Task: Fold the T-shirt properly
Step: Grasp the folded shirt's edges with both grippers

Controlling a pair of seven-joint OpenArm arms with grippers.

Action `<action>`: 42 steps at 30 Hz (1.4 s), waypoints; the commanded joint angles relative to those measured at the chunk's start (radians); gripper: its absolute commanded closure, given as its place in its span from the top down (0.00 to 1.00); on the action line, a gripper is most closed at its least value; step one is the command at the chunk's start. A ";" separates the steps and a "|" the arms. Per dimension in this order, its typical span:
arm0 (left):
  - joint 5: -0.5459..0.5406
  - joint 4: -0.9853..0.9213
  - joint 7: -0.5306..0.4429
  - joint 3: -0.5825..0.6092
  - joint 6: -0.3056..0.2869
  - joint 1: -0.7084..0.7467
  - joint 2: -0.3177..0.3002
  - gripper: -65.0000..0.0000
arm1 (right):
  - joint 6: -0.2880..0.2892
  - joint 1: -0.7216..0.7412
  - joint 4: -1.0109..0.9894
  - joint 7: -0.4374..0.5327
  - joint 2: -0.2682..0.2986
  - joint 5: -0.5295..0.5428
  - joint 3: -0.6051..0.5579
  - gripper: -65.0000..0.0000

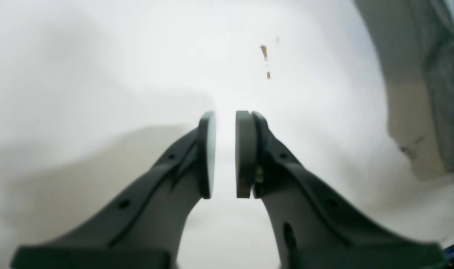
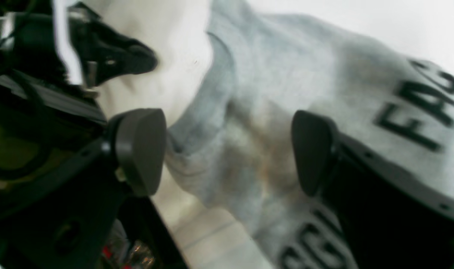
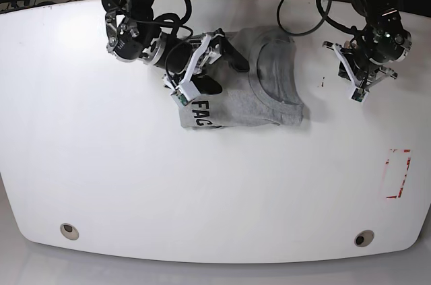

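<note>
My right gripper (image 2: 227, 149) has its jaws spread wide, nothing between them, poised over the T-shirt (image 3: 259, 93) near the collar. My left gripper (image 1: 225, 153) has its pads nearly together with only a thin gap and nothing in it, hanging over bare table (image 3: 202, 191) well clear of the cloth. The shirt lies mostly flat, folded into a broad panel at the far middle of the table, lettering partly showing. I judge I'm between folds. Next, I'd need the right jaws to drop onto an edge and pinch cleanly through the layers.
</note>
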 commanded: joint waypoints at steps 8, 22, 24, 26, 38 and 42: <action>-0.004 0.076 -0.010 0.117 -0.001 0.004 -0.023 0.12 | 0.000 0.015 -0.020 0.047 0.029 0.021 -0.011 0.77; 0.001 0.121 -0.009 0.446 -0.001 0.032 0.058 0.12 | 0.000 0.255 -0.287 0.059 0.070 0.022 0.099 0.39; 0.002 0.114 -0.009 0.449 -0.001 0.030 0.061 0.12 | 0.003 0.296 -0.347 0.060 0.076 0.021 0.099 0.30; 0.001 0.111 -0.007 0.464 -0.001 0.033 0.070 0.12 | 0.003 0.336 -0.396 0.060 0.088 0.021 0.098 0.27; 0.002 0.101 -0.010 0.463 -0.001 0.064 -0.005 0.12 | 0.009 0.417 -0.531 0.111 0.116 -0.154 0.096 0.28; 0.002 0.056 -0.012 0.444 -0.001 0.024 -0.017 0.12 | 0.010 0.416 -0.532 0.133 0.116 -0.240 0.096 0.28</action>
